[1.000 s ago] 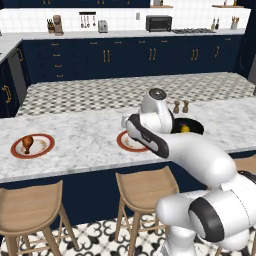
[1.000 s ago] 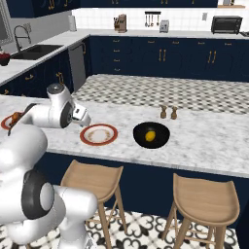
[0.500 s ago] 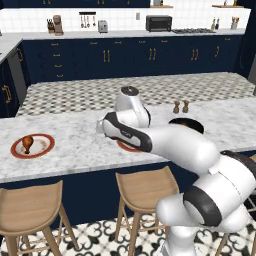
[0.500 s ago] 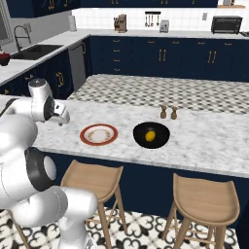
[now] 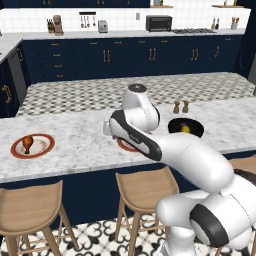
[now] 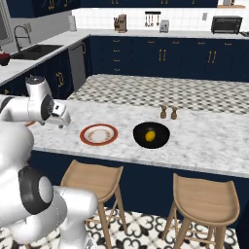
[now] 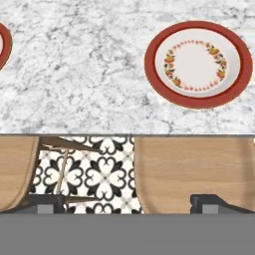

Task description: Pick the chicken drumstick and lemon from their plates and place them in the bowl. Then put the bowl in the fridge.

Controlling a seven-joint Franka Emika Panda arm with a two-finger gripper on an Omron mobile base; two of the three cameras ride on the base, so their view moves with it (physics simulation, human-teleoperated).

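Observation:
The chicken drumstick (image 5: pixel 27 143) lies on the left plate (image 5: pixel 42 147) near the counter's left end. The lemon (image 5: pixel 185 129) (image 6: pixel 150 135) rests inside the black bowl (image 5: pixel 175 125) (image 6: pixel 160 141). An empty plate (image 6: pixel 98 134) (image 7: pixel 198 63) sits just left of the bowl. My gripper (image 7: pixel 130 204) is open with nothing between its fingertips (image 7: pixel 50 204). It hovers over the counter's front edge, left of the empty plate and well right of the drumstick. In the hand view the left plate's red rim (image 7: pixel 2 45) peeks in at the left edge. The fridge is out of view.
Salt and pepper shakers (image 5: pixel 180 106) stand behind the bowl. Wooden stools (image 7: pixel 199 169) (image 5: pixel 30 210) line the counter's front, over a patterned floor. Bare marble (image 5: pixel 80 137) stretches between the two plates. Navy cabinets run along the back wall.
The arm has swung left, from over the empty plate beside the bowl to the counter stretch left of that plate. The gripper stays open. The lemon keeps lying in the bowl.

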